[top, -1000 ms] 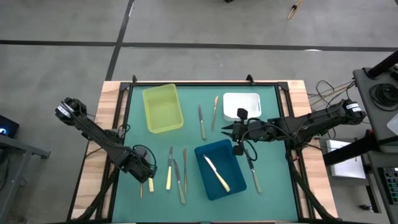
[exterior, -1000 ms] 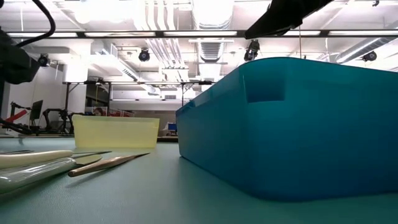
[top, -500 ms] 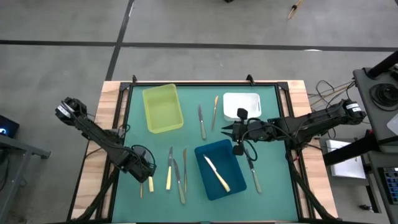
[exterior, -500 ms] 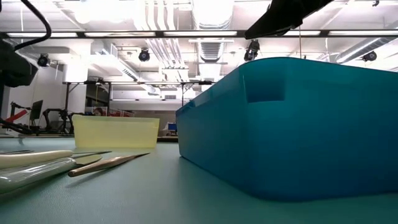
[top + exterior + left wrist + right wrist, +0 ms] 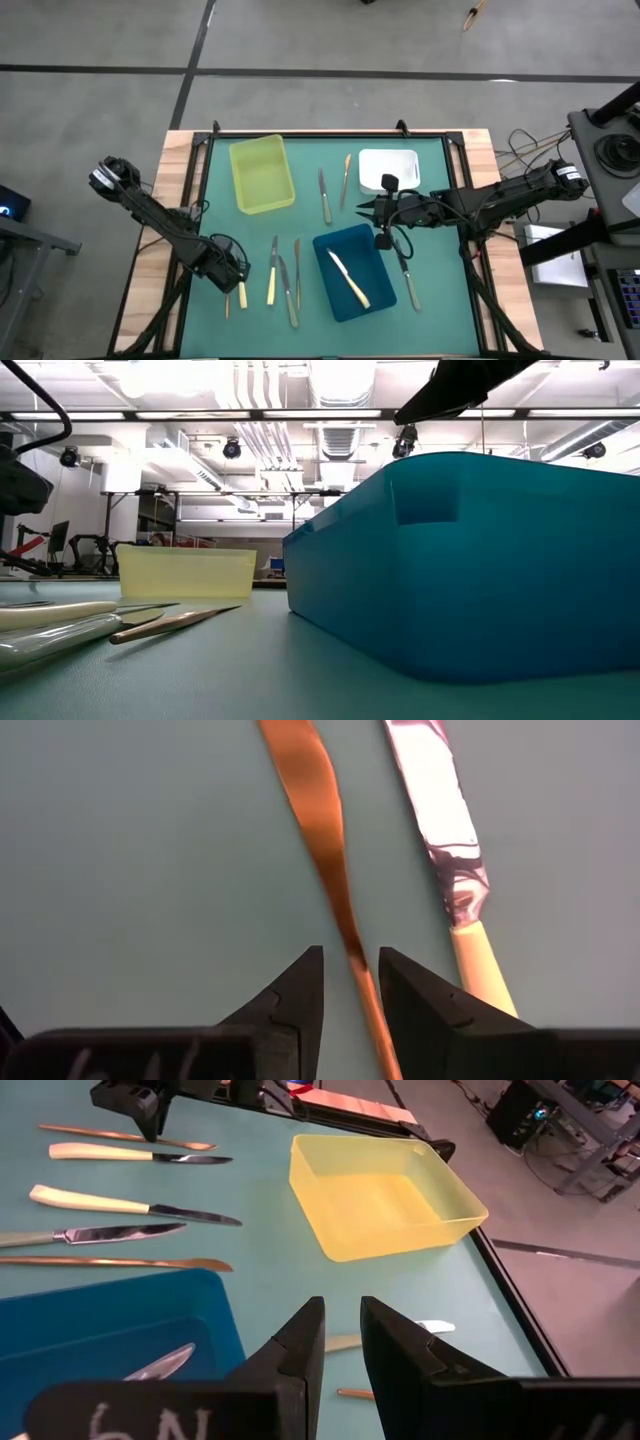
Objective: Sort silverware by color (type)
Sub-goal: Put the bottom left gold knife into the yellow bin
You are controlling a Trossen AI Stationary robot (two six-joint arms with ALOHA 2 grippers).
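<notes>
The silverware lies on the green mat. A thin gold-copper knife [image 5: 318,830] lies beside a cream-handled knife [image 5: 445,840] at the near left. My left gripper [image 5: 351,952] points down over the copper knife's handle end, narrowly open, one finger on each side and a sliver of mat showing at both. More knives [image 5: 285,275] lie left of the blue tray [image 5: 380,290], and one cream-handled knife [image 5: 349,279] lies in it. My right gripper [image 5: 343,1305] hangs above the mat between the white and blue trays, narrowly open with nothing between its fingers.
A yellow tray [image 5: 262,173] stands at the far left and a white tray [image 5: 388,168] at the far right. Two knives [image 5: 334,190] lie between them. A silver knife [image 5: 408,275] lies right of the blue tray. Black rails edge the mat.
My left gripper has sunk a little toward the copper knife; in the low view its dark body shows lower than before. The right arm and the silverware have kept still.
</notes>
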